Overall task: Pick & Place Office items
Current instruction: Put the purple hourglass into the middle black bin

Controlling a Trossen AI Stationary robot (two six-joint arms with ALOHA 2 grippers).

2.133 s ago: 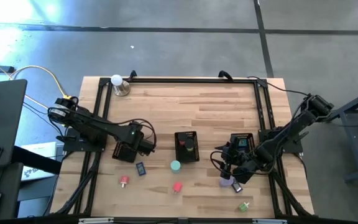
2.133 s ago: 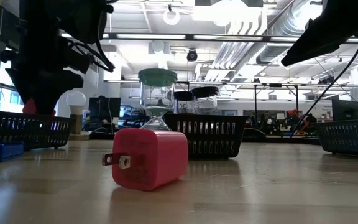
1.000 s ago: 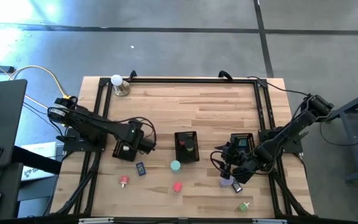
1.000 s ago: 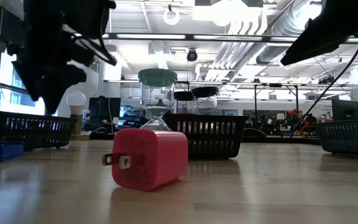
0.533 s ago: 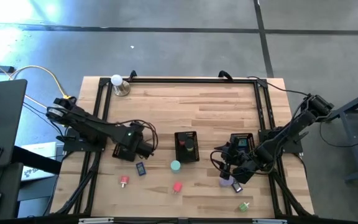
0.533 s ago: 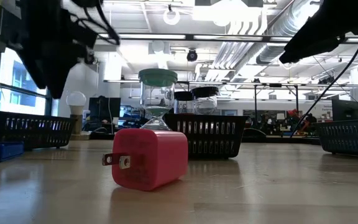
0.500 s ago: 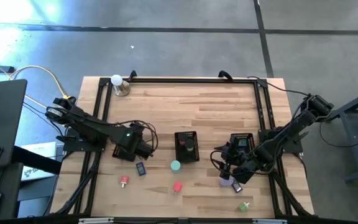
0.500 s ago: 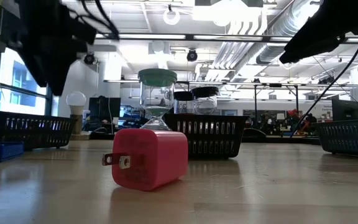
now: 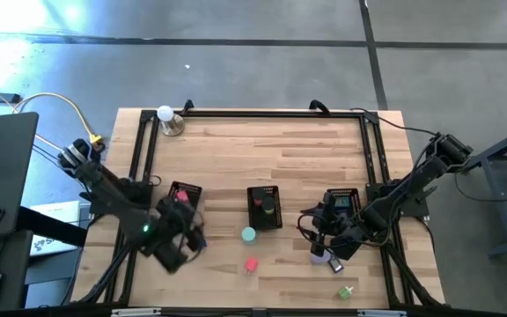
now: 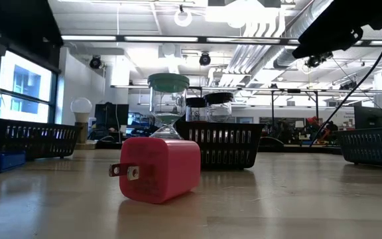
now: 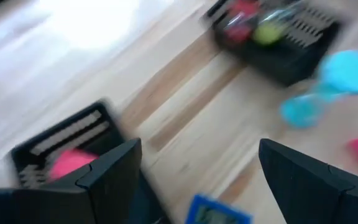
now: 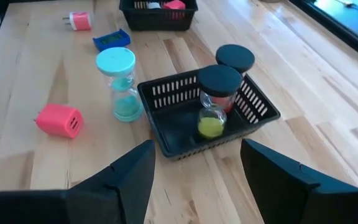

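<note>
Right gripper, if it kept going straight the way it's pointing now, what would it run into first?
Probably the middle black mesh tray, which sits dead ahead of the open right gripper and holds a black-capped sand timer. The teal sand timer stands off to one side.

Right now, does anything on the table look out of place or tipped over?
The pink charger block lies on its side on the bare table, prongs pointing sideways. The teal hourglass stands upright, outside the middle mesh tray.

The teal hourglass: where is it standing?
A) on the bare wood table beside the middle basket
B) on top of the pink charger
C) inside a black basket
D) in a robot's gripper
A: the teal hourglass stands upright on the table, just outside the middle basket, held by neither gripper.
</note>
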